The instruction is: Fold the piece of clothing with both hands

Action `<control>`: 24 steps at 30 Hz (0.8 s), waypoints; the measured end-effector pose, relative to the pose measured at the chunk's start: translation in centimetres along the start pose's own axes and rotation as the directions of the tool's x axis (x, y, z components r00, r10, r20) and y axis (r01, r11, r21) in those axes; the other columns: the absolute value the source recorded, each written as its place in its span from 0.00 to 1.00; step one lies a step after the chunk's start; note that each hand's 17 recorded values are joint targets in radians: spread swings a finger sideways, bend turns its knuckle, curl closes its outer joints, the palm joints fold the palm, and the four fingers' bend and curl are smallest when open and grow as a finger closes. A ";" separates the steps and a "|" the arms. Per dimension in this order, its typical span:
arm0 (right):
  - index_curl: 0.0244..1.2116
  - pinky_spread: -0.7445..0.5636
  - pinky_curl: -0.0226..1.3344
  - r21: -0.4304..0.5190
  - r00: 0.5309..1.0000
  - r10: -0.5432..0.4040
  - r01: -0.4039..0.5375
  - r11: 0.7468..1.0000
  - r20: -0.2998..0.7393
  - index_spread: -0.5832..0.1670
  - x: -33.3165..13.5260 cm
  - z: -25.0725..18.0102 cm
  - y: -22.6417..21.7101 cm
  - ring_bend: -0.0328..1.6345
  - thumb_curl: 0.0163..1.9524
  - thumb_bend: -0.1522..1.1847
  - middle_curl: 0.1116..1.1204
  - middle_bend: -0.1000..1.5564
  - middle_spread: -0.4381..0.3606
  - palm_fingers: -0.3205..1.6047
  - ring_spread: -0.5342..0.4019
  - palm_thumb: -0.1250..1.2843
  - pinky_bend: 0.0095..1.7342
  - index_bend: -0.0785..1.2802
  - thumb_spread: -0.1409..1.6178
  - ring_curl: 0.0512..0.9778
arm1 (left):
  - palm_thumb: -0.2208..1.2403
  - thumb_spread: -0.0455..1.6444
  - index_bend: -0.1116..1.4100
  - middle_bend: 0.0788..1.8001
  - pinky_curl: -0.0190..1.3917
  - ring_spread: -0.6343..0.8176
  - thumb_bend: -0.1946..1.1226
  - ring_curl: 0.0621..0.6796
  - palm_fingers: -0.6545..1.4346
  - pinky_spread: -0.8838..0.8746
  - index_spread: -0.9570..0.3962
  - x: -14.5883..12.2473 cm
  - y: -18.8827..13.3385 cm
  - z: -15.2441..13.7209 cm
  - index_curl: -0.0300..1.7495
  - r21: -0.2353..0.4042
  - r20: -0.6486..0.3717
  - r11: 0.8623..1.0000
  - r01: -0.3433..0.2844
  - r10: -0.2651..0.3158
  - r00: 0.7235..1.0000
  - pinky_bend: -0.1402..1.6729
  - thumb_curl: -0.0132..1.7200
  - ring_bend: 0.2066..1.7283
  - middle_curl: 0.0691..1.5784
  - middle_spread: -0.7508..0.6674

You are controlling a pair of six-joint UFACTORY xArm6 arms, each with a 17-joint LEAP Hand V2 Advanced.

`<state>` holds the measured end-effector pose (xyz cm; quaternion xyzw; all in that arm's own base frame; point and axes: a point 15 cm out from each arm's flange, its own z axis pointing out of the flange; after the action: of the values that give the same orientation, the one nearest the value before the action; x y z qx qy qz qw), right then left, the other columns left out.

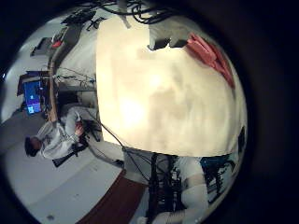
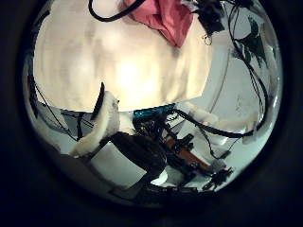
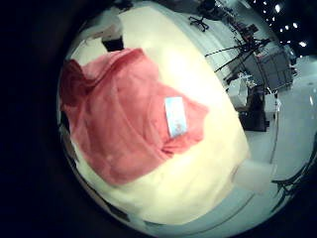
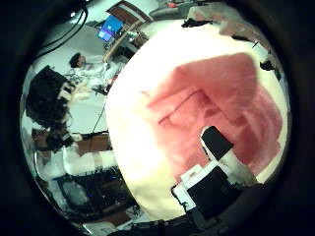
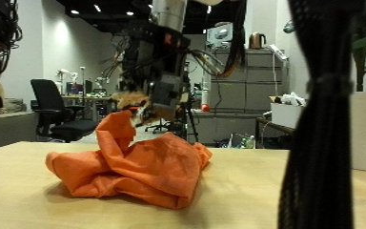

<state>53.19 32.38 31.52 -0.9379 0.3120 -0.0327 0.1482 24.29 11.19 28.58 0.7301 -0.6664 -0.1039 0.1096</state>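
An orange-red garment [image 5: 139, 167] lies crumpled on the pale table [image 5: 30, 191], with one peak [image 5: 116, 124] standing up. The garment fills the right little finger side palm view [image 3: 124, 114], its white label [image 3: 176, 116] up. It also fills the right thumb side palm view [image 4: 217, 103], where my right hand [image 4: 212, 172] is close over it.
A thick dark arm part [image 5: 323, 114] stands close to the outside camera. Office chairs [image 5: 50, 105], shelving and stands are beyond the table.
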 end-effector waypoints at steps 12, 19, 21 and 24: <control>0.32 0.88 0.23 -0.115 0.991 0.132 -0.134 0.984 -0.028 0.22 2.5 -17.3 12.8 0.39 0.33 0.09 0.25 0.33 0.56 0.16 0.72 0.59 0.41 0.30 0.70 0.22 | 0.57 0.74 0.18 0.08 0.23 0.80 0.14 0.24 0.35 0.76 0.80 2.8 2.0 -2.3 0.17 0.039 0.026 0.999 -0.032 0.031 0.999 0.29 0.24 0.18 0.19 0.73; 0.30 0.88 0.20 -0.271 0.978 0.203 -0.208 0.940 -0.044 0.24 1.2 -16.6 22.2 0.32 0.26 0.07 0.22 0.27 0.59 0.18 0.76 0.44 0.33 0.27 0.76 0.18 | 0.56 0.73 0.18 0.08 0.23 0.79 0.13 0.24 0.36 0.76 0.80 6.3 2.6 -2.7 0.17 0.032 0.043 0.997 -0.072 0.071 0.997 0.29 0.24 0.18 0.19 0.72; 0.30 0.88 0.19 -0.335 0.974 0.222 -0.225 0.915 -0.047 0.24 1.1 -14.8 25.0 0.30 0.24 0.08 0.22 0.27 0.59 0.18 0.77 0.39 0.31 0.27 0.78 0.17 | 0.56 0.73 0.18 0.09 0.23 0.78 0.14 0.23 0.37 0.76 0.80 6.4 1.9 -2.5 0.18 0.054 0.047 0.996 -0.076 0.073 0.996 0.28 0.24 0.18 0.19 0.71; 0.29 0.87 0.19 -0.386 0.971 0.237 -0.234 0.892 -0.039 0.25 0.5 -12.9 27.4 0.26 0.21 0.09 0.22 0.27 0.60 0.17 0.79 0.33 0.28 0.24 0.80 0.16 | 0.57 0.73 0.19 0.10 0.23 0.77 0.14 0.23 0.39 0.76 0.79 6.3 0.7 -1.8 0.18 0.109 0.047 0.992 -0.067 0.063 0.997 0.27 0.24 0.18 0.20 0.69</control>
<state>35.83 7.92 35.66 -0.9040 0.4228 0.0523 -0.0360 24.76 4.91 30.45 0.7105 -0.6968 -0.0793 0.0580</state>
